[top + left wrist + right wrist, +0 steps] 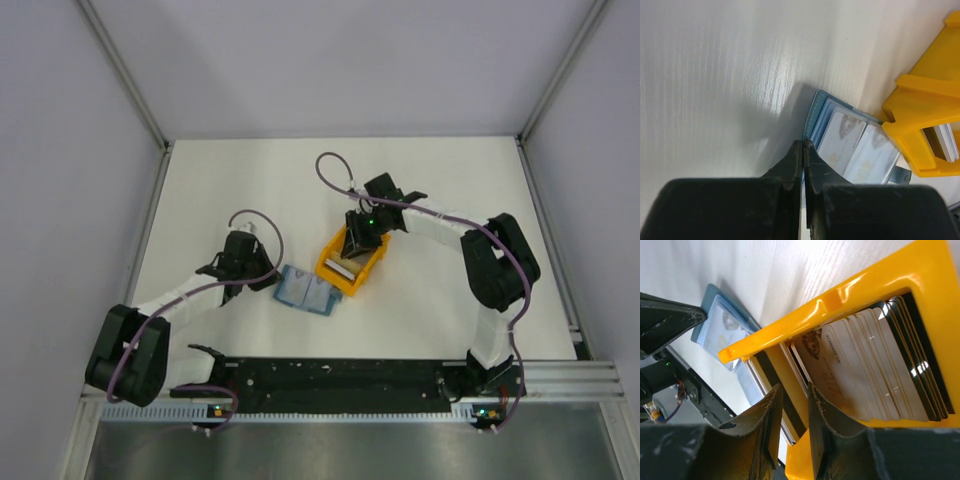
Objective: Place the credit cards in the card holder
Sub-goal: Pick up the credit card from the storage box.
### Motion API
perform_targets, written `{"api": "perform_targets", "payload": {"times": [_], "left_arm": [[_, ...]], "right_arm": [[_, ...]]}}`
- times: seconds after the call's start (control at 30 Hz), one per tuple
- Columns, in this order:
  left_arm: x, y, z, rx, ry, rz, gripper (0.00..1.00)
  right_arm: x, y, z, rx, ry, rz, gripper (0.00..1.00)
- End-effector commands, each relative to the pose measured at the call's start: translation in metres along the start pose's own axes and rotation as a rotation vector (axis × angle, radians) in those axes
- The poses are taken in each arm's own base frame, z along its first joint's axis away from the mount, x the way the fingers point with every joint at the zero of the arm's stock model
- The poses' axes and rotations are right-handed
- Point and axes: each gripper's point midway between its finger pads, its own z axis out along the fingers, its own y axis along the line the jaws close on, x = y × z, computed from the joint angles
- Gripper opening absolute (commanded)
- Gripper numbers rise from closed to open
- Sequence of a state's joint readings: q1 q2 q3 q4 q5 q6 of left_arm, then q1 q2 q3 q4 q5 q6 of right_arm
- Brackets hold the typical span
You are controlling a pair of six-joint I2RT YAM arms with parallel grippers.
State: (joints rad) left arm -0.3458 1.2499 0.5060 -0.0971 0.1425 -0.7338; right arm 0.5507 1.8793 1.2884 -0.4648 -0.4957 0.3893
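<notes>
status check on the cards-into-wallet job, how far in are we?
Done: the card holder lies open, and two cards appear to sit in its pockets.
In hand: the right gripper is down at the yellow rack, jaws narrowed around a front card's edge; grip not confirmed. The left gripper, shut, sits at the holder's edge.
Left: a full stack of credit cards in the rack.

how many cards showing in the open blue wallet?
2: one pale card in the flat teal-blue folding wallet's half beside the yellow plastic rack, one in its other half. More may hide beneath.
</notes>
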Motion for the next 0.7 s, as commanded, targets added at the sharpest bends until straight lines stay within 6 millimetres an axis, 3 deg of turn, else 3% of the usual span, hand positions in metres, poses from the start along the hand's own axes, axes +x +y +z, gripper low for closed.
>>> {"api": "perform_targets", "payload": {"times": [0.0, 0.47, 0.67], "left_arm": [[-0.017, -0.017, 0.001, 0.058, -0.039, 0.007, 0.0], [-0.016, -0.017, 0.002, 0.062, -0.031, 0.002, 0.0], [-0.016, -0.017, 0.002, 0.06, -0.035, 0.001, 0.0]], "right_arm": [[-0.013, 0.027, -0.013, -0.099, -0.036, -0.038, 0.26], [0.002, 0.012, -0.003, -0.067, 0.026, -0.04, 0.26], [0.007, 0.004, 0.002, -0.031, 0.044, -0.042, 0.21]]}}
